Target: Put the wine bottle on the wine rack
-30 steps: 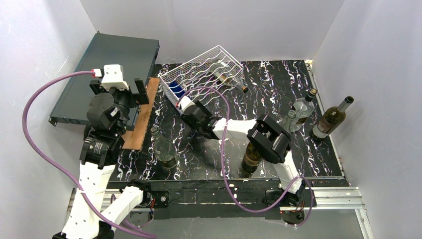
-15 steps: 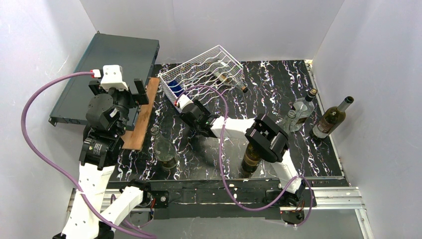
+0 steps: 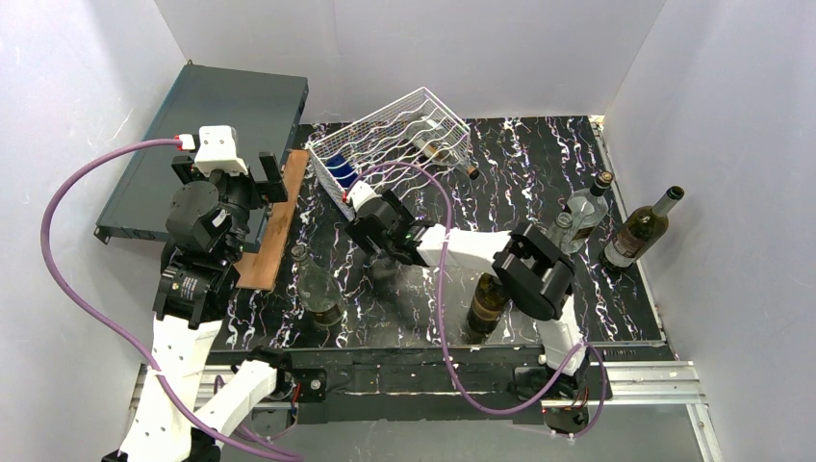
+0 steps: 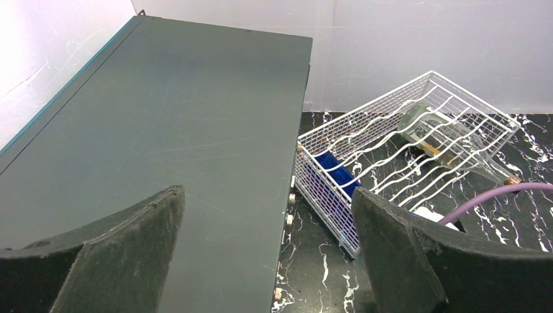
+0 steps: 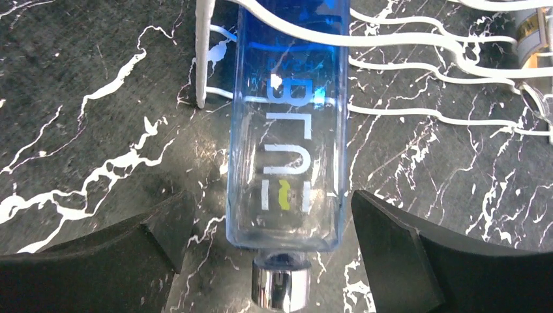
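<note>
The wine bottle (image 5: pixel 285 130) lies on its side at the front left corner of the wine rack (image 3: pixel 404 130). Its far end is tucked under the rack's wavy wires, and its silver cap and much of its blue-tinted body stick out of the rack's front. The right gripper (image 5: pixel 272 199) straddles that protruding part with its jaws spread. Bare marble shows on the left of the glass, and the right finger stands just beside it, so the bottle looks let go rather than gripped. The left gripper (image 4: pixel 267 192) hangs well to the rack's left, also spread and holding nothing.

The step in hand seems to be the release and retreat. It would go best as a straight pull back from the rack's front along the bottle's own line, with the jaws kept wide so neither pad drags the glass out again. A sideways swing risks catching the cap. The bottle may not be seated deep enough in the rack — a gentle push on the cap could settle it. A second bottle (image 3: pixel 438 149) lies at the rack's far right.
</note>
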`<control>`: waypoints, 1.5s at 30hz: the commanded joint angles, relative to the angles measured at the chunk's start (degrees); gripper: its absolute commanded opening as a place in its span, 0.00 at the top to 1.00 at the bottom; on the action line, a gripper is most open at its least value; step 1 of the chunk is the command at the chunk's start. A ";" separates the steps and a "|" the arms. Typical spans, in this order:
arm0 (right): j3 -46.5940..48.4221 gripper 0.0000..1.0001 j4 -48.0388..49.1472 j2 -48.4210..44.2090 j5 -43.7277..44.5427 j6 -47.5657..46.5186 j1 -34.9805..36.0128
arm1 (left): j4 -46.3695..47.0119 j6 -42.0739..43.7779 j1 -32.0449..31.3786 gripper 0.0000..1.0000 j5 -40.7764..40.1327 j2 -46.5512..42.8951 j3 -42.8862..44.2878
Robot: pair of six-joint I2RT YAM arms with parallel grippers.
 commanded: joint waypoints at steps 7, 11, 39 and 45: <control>-4.69 0.03 -2.07 -6.18 -3.59 3.90 -0.12 | 1.36 -0.05 0.20 0.01 -0.16 -0.56 -0.56; -4.54 0.04 -1.40 -5.74 -6.28 5.06 -0.88 | 1.45 -0.13 0.26 0.01 0.00 -0.34 -0.60; -1.75 0.62 5.29 -1.80 -19.33 10.05 -6.86 | 1.36 -0.32 0.23 0.01 -0.04 -0.45 -0.62; -1.41 0.28 4.24 -1.88 -18.36 9.96 -7.17 | 1.36 -0.42 0.24 0.01 0.29 -0.23 -0.49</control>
